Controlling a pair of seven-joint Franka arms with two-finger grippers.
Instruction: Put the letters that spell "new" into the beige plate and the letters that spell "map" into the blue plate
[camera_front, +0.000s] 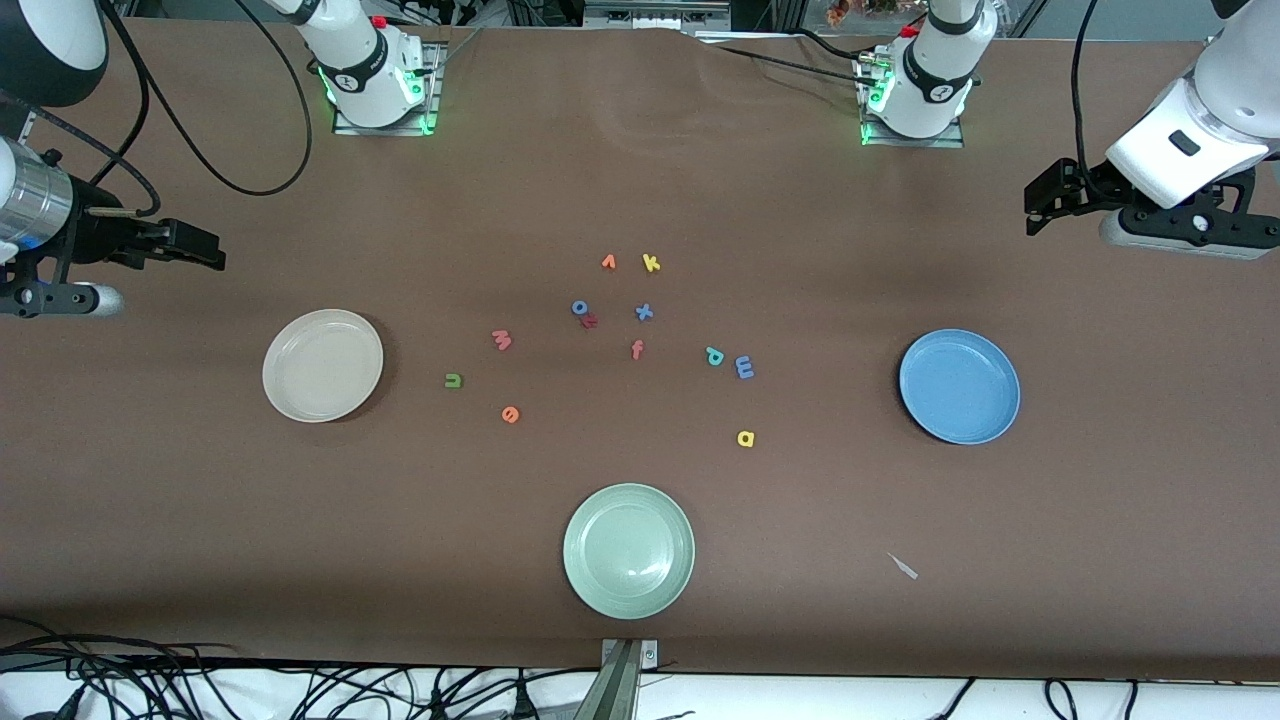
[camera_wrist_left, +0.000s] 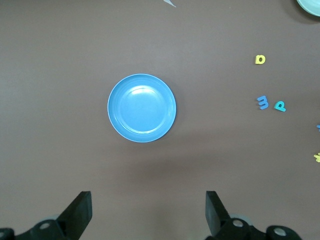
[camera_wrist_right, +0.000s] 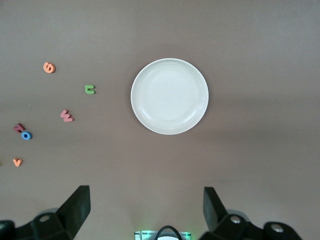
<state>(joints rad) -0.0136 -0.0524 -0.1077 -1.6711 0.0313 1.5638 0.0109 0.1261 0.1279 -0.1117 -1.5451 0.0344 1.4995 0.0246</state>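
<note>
Nothing is sorted: beige plate (camera_front: 322, 365) and blue plate (camera_front: 959, 386) lie empty, left end effector (camera_wrist_left: 148, 212) and right end effector (camera_wrist_right: 146, 210) both open.

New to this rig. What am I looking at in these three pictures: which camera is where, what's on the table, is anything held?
Two robot arms work at a brown table. The front view looks down from across it; the other two come from cameras on each wrist.

The left gripper hangs open above the blue plate, the right gripper open above the beige plate. Neither holds anything.

Small foam letters lie between the plates: green n, orange e and pinkish w toward the beige plate; blue m, teal p and yellow a toward the blue one. A pale green plate sits nearest the front camera.
</note>
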